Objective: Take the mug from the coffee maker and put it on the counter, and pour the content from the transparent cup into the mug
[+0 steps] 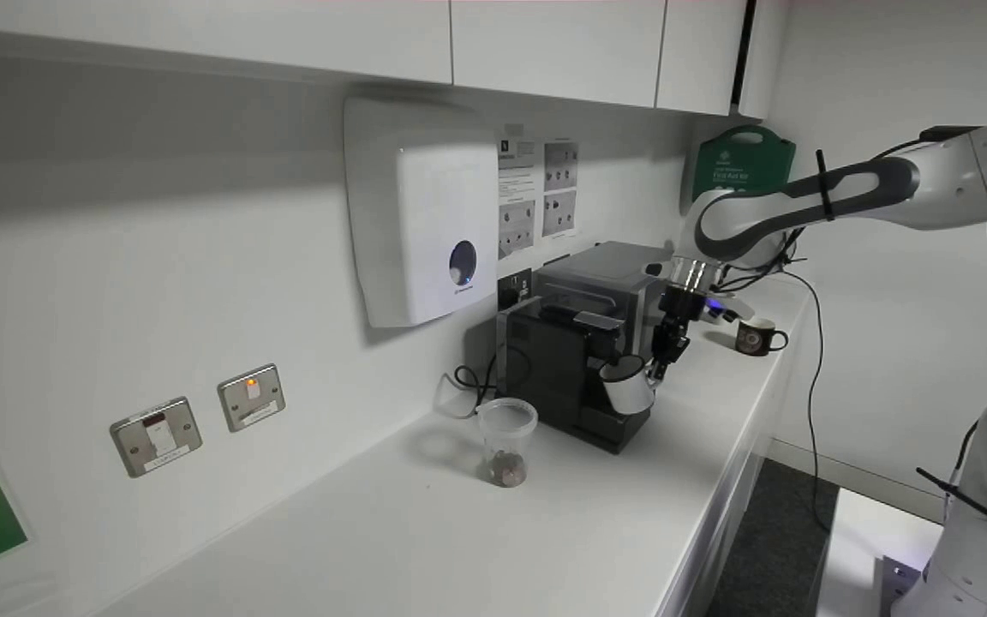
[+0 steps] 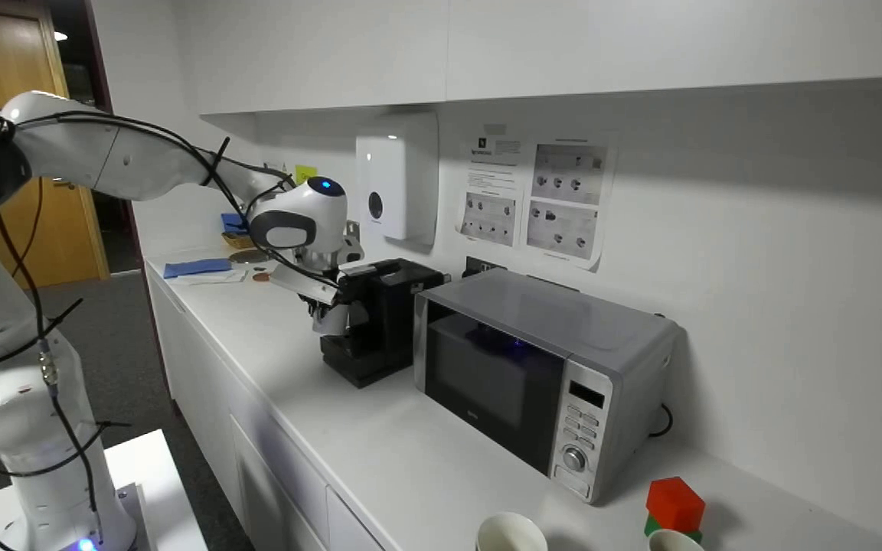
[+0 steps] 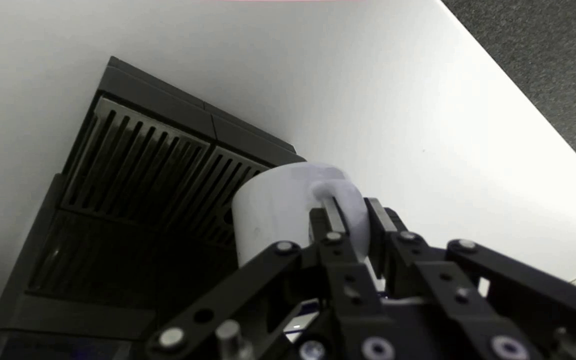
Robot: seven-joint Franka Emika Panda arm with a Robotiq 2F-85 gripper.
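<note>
In the wrist view the mug (image 3: 273, 215) is held by the gripper (image 3: 353, 210), fingers pinched narrowly on its handle. Right of centre in an exterior view, it is tilted slightly at the coffee maker (image 1: 545, 364); below centre, the cup (image 1: 507, 439) is seen upright on the counter (image 1: 373, 548).

Looks smooth and glossy on the mug (image 3: 278, 210), like smooth plastic on the coffee maker (image 1: 553, 368), metallic on its slotted grille (image 3: 135, 162). Seems thin, clear plastic on the transparent cup (image 1: 507, 441), between front and back edges of the smooth counter (image 1: 562, 548). Looks rough and matt on the carpet (image 3: 558, 75) past the front edge.
</note>
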